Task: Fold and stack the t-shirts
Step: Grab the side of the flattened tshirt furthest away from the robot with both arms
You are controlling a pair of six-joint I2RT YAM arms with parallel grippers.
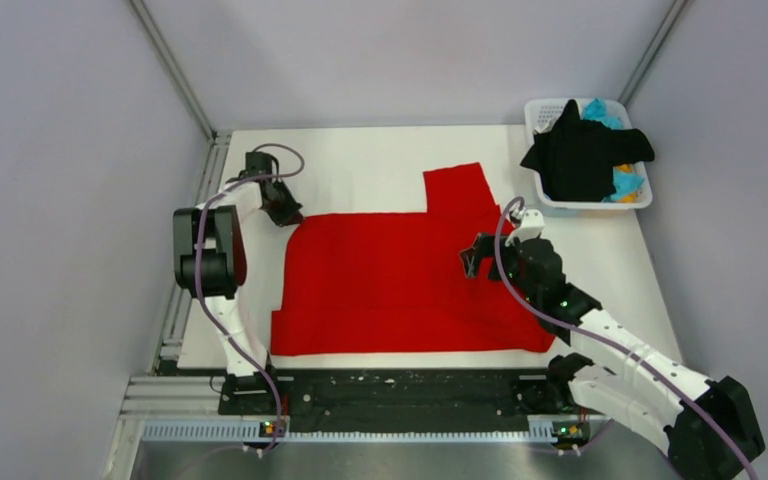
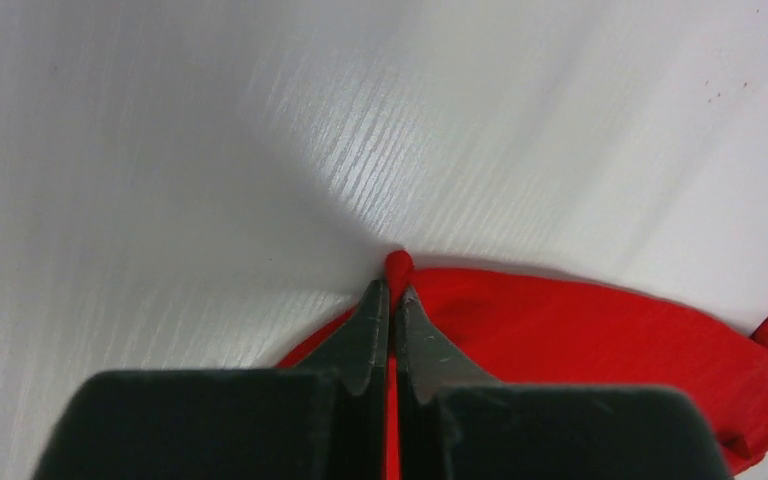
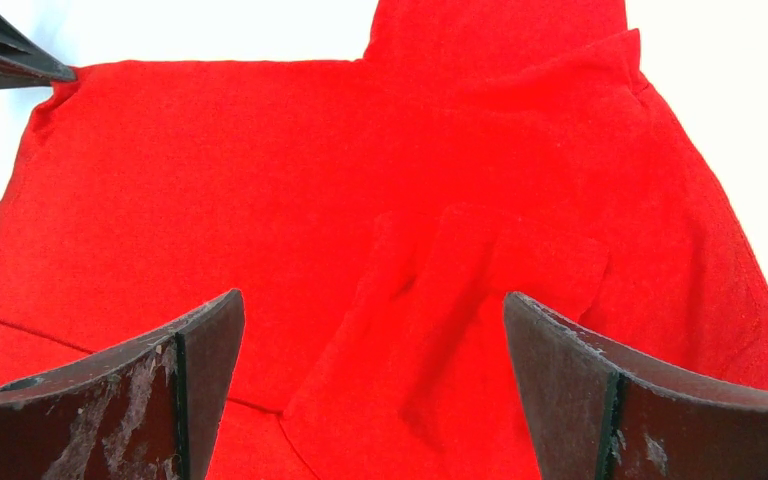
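Observation:
A bright red t-shirt (image 1: 400, 275) lies spread flat across the white table, one sleeve reaching toward the back. My left gripper (image 1: 288, 214) is at the shirt's far-left corner, shut on a pinch of its red cloth (image 2: 398, 266). Over the shirt's right part, my right gripper (image 1: 477, 262) hovers open with only red cloth (image 3: 430, 250) beneath its spread fingers. A black t-shirt (image 1: 582, 155) is draped over the basket at the back right, with bits of cyan cloth (image 1: 600, 110) and orange cloth (image 1: 624, 167) showing under it.
The white plastic basket (image 1: 545, 110) stands at the table's back-right corner. Grey walls close in the left, back and right sides. A black strip and a metal rail (image 1: 400, 430) run along the near edge by the arm bases.

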